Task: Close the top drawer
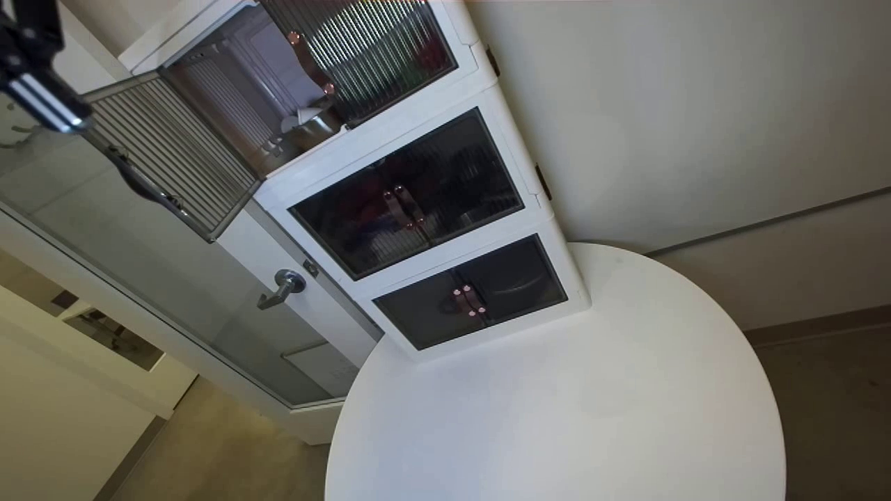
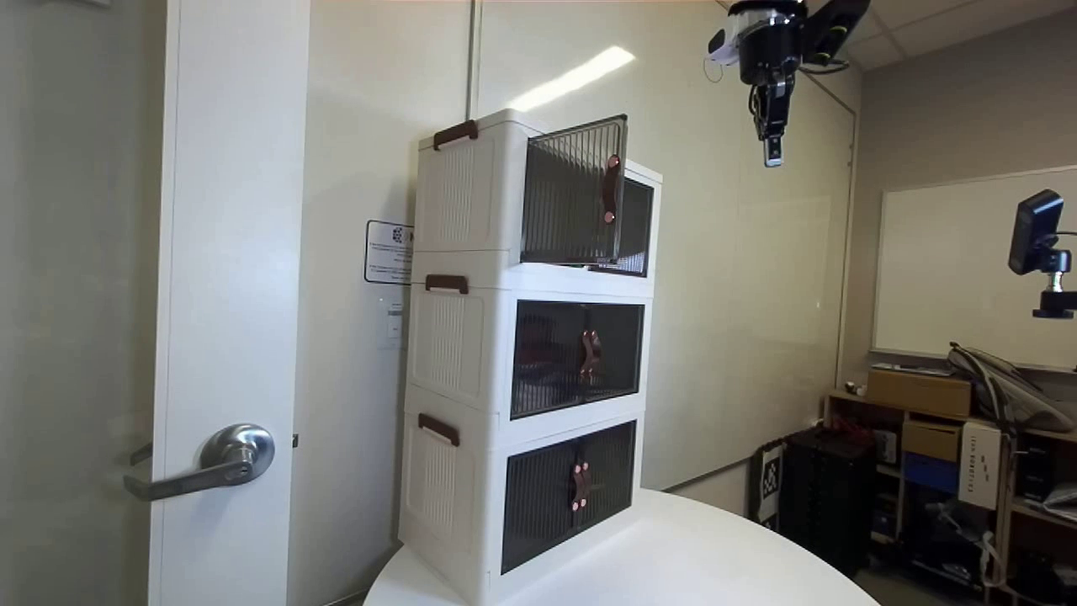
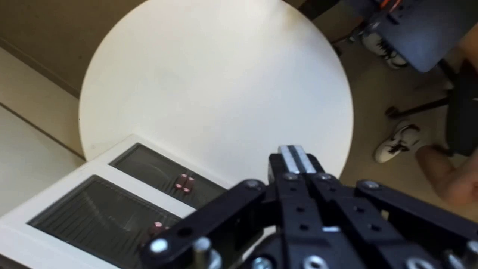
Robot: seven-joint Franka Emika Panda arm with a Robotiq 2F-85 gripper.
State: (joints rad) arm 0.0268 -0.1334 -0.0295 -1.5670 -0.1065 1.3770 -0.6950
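Note:
The top drawer is the top unit of a white stack, with ribbed see-through doors. Its open door point(image 1: 174, 149) swings outward with a brown handle, and it also shows in an exterior view point(image 2: 572, 198). Its other door point(image 1: 379, 52) is shut. Inside the opening a metal bowl point(image 1: 317, 129) is visible. My gripper point(image 2: 772, 153) hangs in the air in front of the stack, apart from the open door. It shows at the upper left in an exterior view point(image 1: 73, 124). In the wrist view the fingertips point(image 3: 296, 158) are together with nothing between them. The top drawer is out of the wrist view.
The middle unit point(image 2: 579, 358) and bottom unit point(image 2: 570, 497) have their dark doors shut. The stack stands on a round white table point(image 1: 557, 403). A door with a lever handle point(image 1: 282, 287) is beside the stack. A person's shoe point(image 3: 397, 142) is by the table.

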